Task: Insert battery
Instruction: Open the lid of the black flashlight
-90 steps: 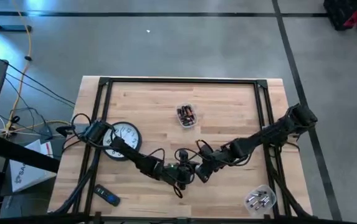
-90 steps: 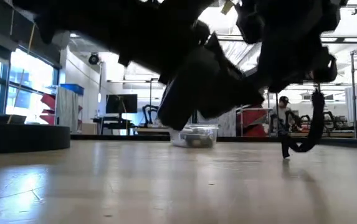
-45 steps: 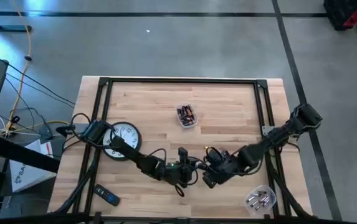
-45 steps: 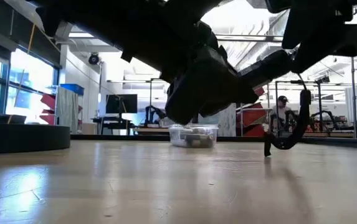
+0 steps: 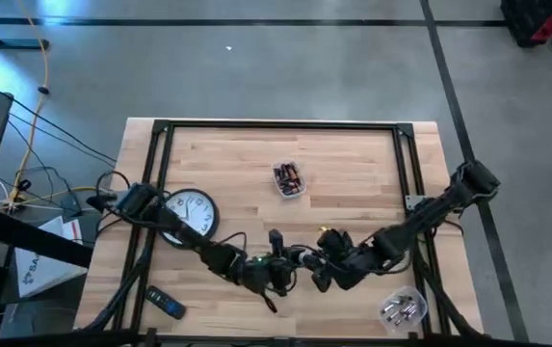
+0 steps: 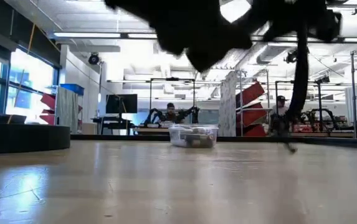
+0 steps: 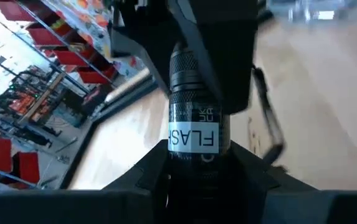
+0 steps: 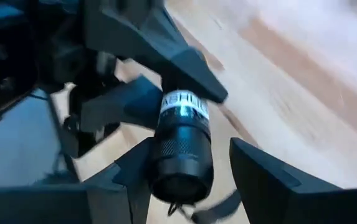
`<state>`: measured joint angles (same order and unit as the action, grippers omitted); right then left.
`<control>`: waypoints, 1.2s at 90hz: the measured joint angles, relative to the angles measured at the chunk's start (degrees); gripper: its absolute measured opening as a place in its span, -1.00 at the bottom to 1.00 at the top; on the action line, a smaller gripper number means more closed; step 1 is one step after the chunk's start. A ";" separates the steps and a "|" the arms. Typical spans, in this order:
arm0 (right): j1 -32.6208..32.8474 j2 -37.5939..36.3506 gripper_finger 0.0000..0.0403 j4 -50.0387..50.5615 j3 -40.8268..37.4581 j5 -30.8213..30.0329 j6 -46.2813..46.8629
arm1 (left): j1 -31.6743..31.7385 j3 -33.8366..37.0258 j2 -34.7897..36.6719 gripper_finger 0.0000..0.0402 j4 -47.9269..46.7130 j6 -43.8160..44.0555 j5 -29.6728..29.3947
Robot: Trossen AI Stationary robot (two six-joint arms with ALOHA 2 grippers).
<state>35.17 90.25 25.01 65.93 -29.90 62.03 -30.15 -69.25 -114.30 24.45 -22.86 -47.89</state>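
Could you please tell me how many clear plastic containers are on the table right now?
2. One container of batteries sits at the table's centre toward the far edge; the other container sits at the near right corner, beside the right arm. Others could be hidden beneath the arms.

in the high view the two pincers meet low on the desk (image 5: 353, 164) as one dark knot; the left pincer (image 5: 277, 270) and right pincer (image 5: 322, 272) are too small there to tell how their fingers stand. the flashlight (image 7: 194, 121) has its far end hidden behind the right arm's dark body in the left wrist view, and its label is cut short at "flas". in the right wrist view its rear is buried among the left pincer's parts. the low view shows the arms only as black shapes cut off by the top edge. the tub of batteries (image 5: 289, 179) holds contents too small to count; likewise the second tub (image 5: 402, 308).
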 joint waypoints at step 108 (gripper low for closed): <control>0.80 2.04 -0.24 5.54 9.55 -9.44 -7.01 | -4.11 0.00 3.78 -0.51 -0.68 -3.30 -15.66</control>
<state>35.97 92.29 30.55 75.48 -39.34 55.02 -34.26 -69.25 -110.52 23.77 -26.15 -63.55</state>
